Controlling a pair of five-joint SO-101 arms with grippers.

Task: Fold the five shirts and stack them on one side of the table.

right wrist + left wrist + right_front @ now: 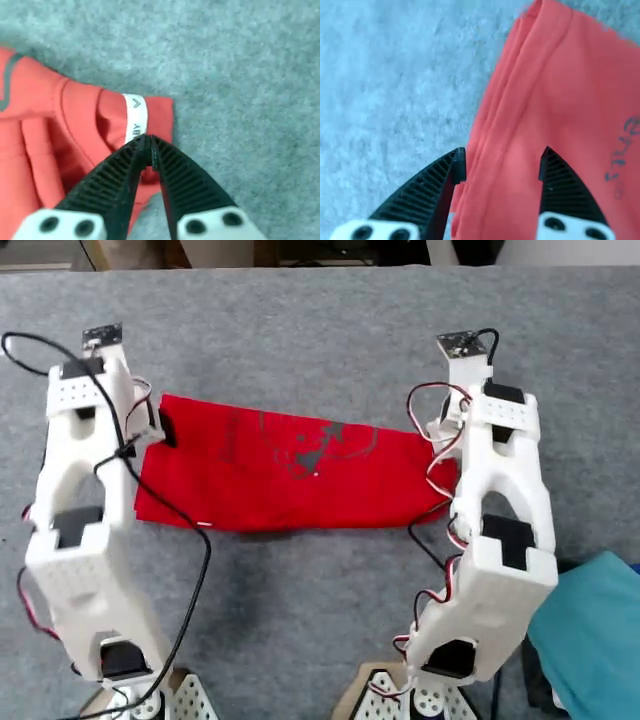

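A red shirt [290,475] lies folded into a long strip across the middle of the grey table. My left gripper [502,161] is at the shirt's left end [555,100]. It is open, with one finger on the table side of the layered edge and the other over the cloth. My right gripper [148,145] is at the other end, its fingertips shut on the red shirt's collar [85,115] just below the white label [135,120]. From above, the left gripper [160,427] and right gripper [440,435] sit at the strip's two ends.
A teal shirt [590,625] lies bunched at the table's near right corner, beside the right arm's base. Bare grey felt [300,330] stretches behind and in front of the red shirt.
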